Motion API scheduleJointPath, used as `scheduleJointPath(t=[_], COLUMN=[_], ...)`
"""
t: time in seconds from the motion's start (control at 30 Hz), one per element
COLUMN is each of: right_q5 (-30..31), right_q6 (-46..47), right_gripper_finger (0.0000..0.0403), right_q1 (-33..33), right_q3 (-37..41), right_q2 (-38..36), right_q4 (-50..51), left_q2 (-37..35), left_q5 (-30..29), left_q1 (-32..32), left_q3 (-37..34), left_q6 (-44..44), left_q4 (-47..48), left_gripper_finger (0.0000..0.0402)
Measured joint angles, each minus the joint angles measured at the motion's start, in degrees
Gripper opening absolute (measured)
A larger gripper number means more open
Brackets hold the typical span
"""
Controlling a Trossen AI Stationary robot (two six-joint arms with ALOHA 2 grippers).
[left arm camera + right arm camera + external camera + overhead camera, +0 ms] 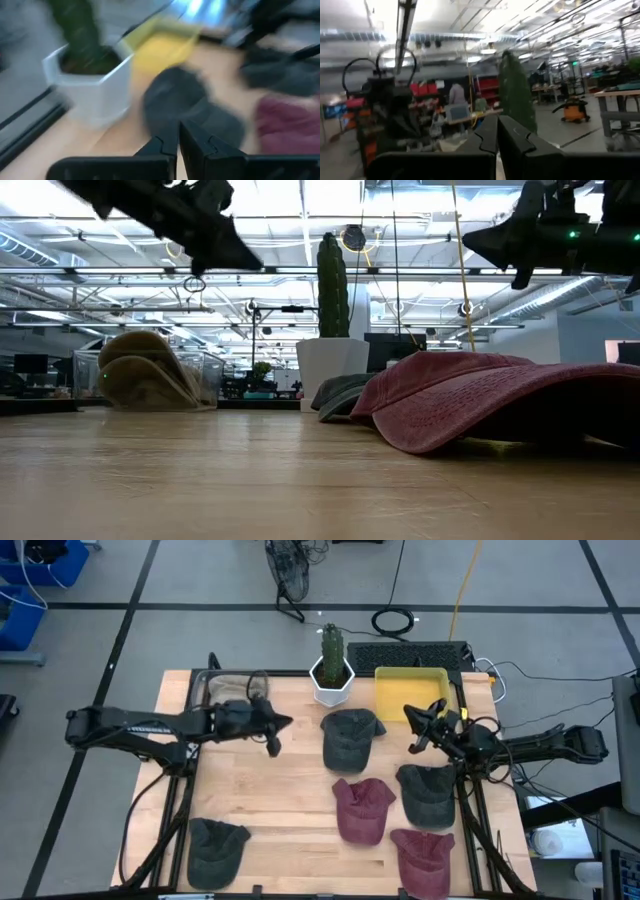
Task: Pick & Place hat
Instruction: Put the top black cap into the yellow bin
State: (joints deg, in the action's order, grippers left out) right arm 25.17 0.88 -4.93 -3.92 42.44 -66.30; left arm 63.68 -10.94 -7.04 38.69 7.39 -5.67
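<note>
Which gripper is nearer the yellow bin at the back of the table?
Right. The right gripper, shut and empty, hangs just at the yellow bin's front edge. The left gripper, also shut, is well across the table, beyond the potted cactus.

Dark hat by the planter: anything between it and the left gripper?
Nothing visible. The left gripper, shut and empty, hangs above bare table left of the dark hat. The white planter stands behind that line, not across it.

The high view looks straight down over the whole table, the potted cactus [331, 662] at its far edge. The low view sits at tabletop level, facing that cactus [332, 285] across the wood. The left wrist view looks down close beside it [80, 31]; the right wrist view looks level past it [515, 95] into the room.
</note>
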Motion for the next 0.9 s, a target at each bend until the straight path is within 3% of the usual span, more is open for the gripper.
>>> scheduleJointPath(t=[0.13,0.27,0.4,0.73,0.9], right_q5=[-0.1,-4.8,-6.7,-7.5,-8.1], right_q6=[2.2,4.5,4.8,1.2,1.2], right_gripper_finger=[0.0004,0.0004,0.0004,0.0004,0.0004], right_q1=[0.0,0.2,0.9,1.4,1.8], right_q3=[-2.0,-7.2,-10.9,-16.2,-16.5], right_q2=[0.1,0.8,4.6,14.8,18.2], right_q4=[7.2,15.9,22.0,21.1,20.0], left_q2=[0.0,0.0,0.0,0.0,0.0], left_q5=[8.7,12.4,13.7,13.9,13.9], left_q1=[0.0,0.0,0.0,-0.1,-0.6], left_q3=[-5.7,-9.3,-12.4,-12.6,-12.5], left_q6=[-3.3,-4.3,-4.1,-6.4,-12.0], left_q4=[-16.7,-25.3,-27.6,-35.7,-39.3], left_gripper_finger=[0.0004,0.0018,0.0041,0.008,0.0078])
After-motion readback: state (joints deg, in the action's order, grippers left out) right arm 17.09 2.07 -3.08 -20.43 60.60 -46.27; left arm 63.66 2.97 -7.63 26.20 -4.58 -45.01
